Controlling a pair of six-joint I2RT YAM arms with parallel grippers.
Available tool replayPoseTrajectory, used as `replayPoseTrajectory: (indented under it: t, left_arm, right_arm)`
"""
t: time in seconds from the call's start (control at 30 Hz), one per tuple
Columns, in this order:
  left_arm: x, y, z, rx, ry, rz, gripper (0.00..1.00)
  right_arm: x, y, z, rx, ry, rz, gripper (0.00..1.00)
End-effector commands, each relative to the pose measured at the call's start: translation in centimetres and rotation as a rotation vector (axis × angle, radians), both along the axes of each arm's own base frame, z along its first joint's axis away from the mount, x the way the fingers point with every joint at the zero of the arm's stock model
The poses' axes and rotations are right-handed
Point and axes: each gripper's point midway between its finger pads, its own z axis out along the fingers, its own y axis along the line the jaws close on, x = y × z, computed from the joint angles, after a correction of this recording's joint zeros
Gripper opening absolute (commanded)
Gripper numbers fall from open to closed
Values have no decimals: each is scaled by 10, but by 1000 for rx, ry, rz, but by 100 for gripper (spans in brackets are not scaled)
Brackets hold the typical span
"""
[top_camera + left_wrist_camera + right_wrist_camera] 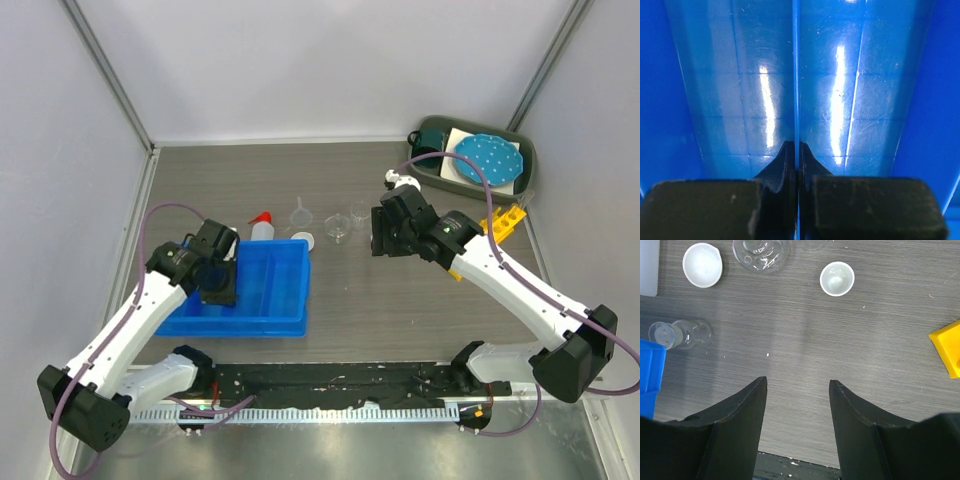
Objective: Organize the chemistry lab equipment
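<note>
My left gripper [220, 285] [796, 144] is down inside the blue bin [285, 318], shut on the bin's thin middle divider [796, 70]. My right gripper [385, 240] [797, 382] hangs open over bare table, holding nothing. Behind the bin stand the white squeeze bottle with a red nozzle [262, 227], a clear funnel [301, 213], a white dish [303, 241] and clear beakers [337, 227]. In the right wrist view I see two white dishes [702, 264] [837, 278], a clear flask [760, 252] and a small clear vessel on its side [680, 334]. The yellow rack [500, 225] sits under my right arm.
A grey-green tray [530, 165] at the back right holds a teal mug [430, 140] and a blue white-dotted plate [487, 158]. White walls close in the table on three sides. A black rail [330, 385] runs along the near edge.
</note>
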Motion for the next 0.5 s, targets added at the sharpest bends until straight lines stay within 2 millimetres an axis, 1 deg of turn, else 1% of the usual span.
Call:
replayPoseTrajectory:
  t: [0.0, 0.27, 0.47]
  left_arm:
    - [10, -17, 6, -65, -60, -34, 0]
    - [1, -30, -6, -33, 13, -109, 0]
    - [-2, -35, -8, -35, 17, -137, 0]
  right_arm:
    - [6, 9, 3, 33, -26, 5, 58]
    - [7, 9, 1, 29, -27, 3, 58]
    - [6, 9, -3, 25, -17, 4, 58]
